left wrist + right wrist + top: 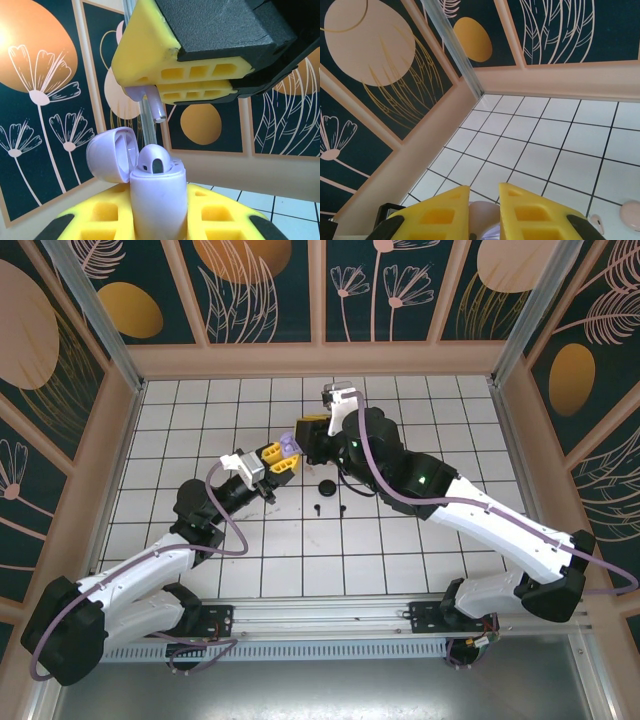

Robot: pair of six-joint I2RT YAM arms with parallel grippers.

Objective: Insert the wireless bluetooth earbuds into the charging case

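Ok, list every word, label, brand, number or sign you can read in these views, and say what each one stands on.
No text can be read anywhere.
The light purple charging case and the light purple earbud above it: plain, no marking.
The wall panels: flowers and leaves, no words.

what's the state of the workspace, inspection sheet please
surface: white tiled table, dark grid lines
job's things: open light purple charging case holding one seated earbud; second purple earbud poised just above it; black earbuds and pale pink earbud lying on the tiles
clutter: nothing seen
end effectors: left end effector shut on the charging case; right end effector part open around the second purple earbud
cables: purple cable running along each arm
surroundings: floral wall panels, metal corner posts
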